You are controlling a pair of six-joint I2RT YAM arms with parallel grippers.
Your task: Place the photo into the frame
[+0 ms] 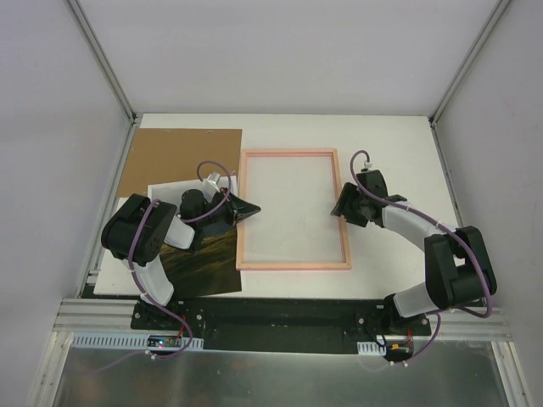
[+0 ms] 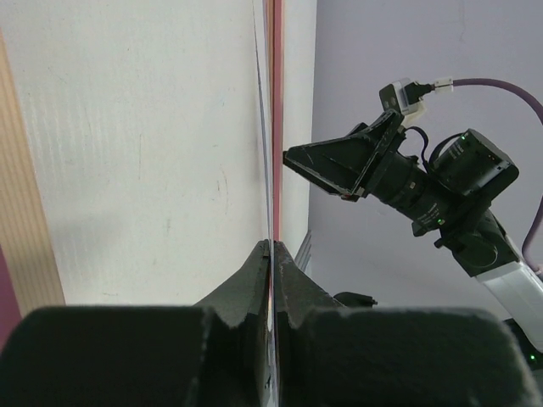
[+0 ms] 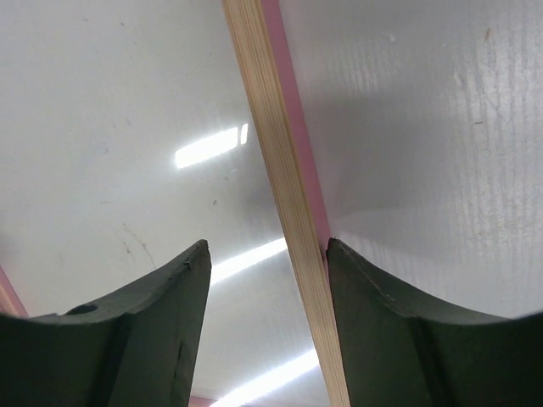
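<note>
Dark green-brown, the photo (image 1: 204, 259) lies print side up at the lower left of the top view. It rests on the counter (image 1: 390, 170) just outside the frame (image 1: 293, 266), partly under the left arm, and is not yet in the frame. Just above it in that view the left gripper (image 1: 249, 209) is fully shut, its tips meeting past the frame's left rail, raised over the pane. Whether anything thin is pinched between them cannot be told. Across the clear pane, the right gripper (image 1: 343, 206) stands open astride the right rail and holds nothing. One finger touches the rail and the other is well clear over the pane. With the right gripper at one long side, the frame is probably being squared or steadied to receive the photo. Farther back, at the upper left, a white sheet (image 1: 165, 188) and a brown backing board (image 1: 178, 153) lie aside, seemingly to keep the frame's opening free.
</note>
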